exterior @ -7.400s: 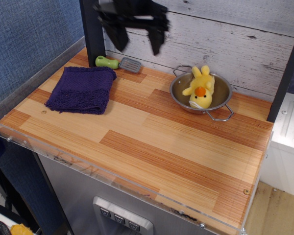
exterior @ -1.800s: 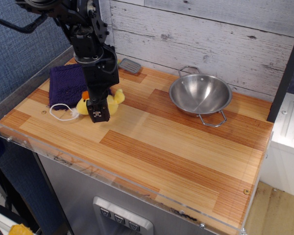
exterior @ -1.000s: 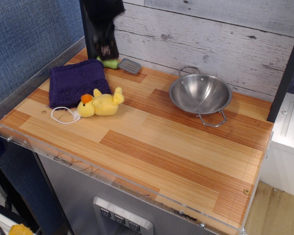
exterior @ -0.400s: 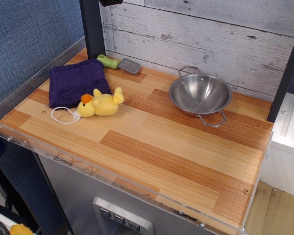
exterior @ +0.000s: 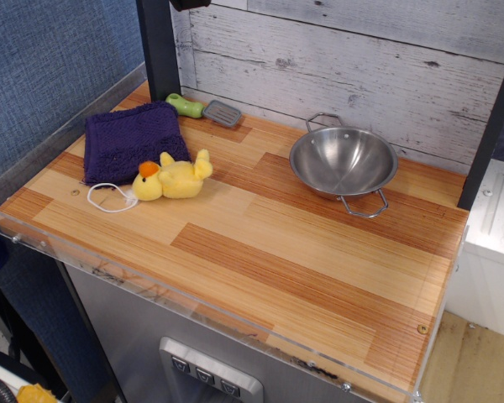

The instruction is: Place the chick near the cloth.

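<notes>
The near half of the wooden surface [exterior: 260,277] lies bare, right up to its clear plastic edge. A little further in, towards the left, a thin white string loop [exterior: 109,197] lies flat on the wood, and it leads to the chick [exterior: 175,178], which is on its side with the orange beak pointing left and its stubby wings up towards the wall. Its back edge touches, or very nearly touches, the front corner of the cloth [exterior: 130,143], the dark purple folded towel just behind it. So to my eye the toy already sits where the task wants it, and nothing is gripping it.

Off to the right, well apart from all that, stands the empty metal bowl [exterior: 343,159] with its wire handles. Against the plank wall behind the towel lies a small tool with a green handle and a grey head [exterior: 203,108].

Of the arm I can see only a dark scrap at the very top edge [exterior: 189,4], beside the black post [exterior: 158,50]; the fingers themselves are out of sight, so I can't tell whether they are spread or closed.

What remains, as I judge it, is simply to keep clear. If the arm does come back down, it should stay away from the string, since a snag there could drag the toy off the towel's edge.
</notes>
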Robot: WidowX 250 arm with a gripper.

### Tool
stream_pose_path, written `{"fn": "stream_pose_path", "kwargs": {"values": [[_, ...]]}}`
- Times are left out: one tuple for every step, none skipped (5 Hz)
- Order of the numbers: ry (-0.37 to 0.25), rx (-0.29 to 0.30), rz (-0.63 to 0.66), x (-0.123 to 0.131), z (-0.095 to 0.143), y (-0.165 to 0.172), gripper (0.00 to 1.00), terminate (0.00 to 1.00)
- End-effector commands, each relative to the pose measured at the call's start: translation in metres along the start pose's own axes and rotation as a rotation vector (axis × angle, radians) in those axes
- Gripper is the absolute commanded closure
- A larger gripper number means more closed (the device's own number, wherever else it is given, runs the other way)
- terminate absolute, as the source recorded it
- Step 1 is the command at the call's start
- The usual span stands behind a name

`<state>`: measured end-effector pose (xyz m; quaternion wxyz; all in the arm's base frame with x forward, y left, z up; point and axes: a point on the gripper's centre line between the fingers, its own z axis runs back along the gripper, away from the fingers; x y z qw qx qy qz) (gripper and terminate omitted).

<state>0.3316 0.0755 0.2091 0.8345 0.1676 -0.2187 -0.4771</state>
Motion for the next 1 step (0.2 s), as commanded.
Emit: {"fn": "stream_pose_path", "kwargs": {"values": [[-0.012,0.045,-0.006,0.0099,0.023,0.003,0.0,1.0]]}}
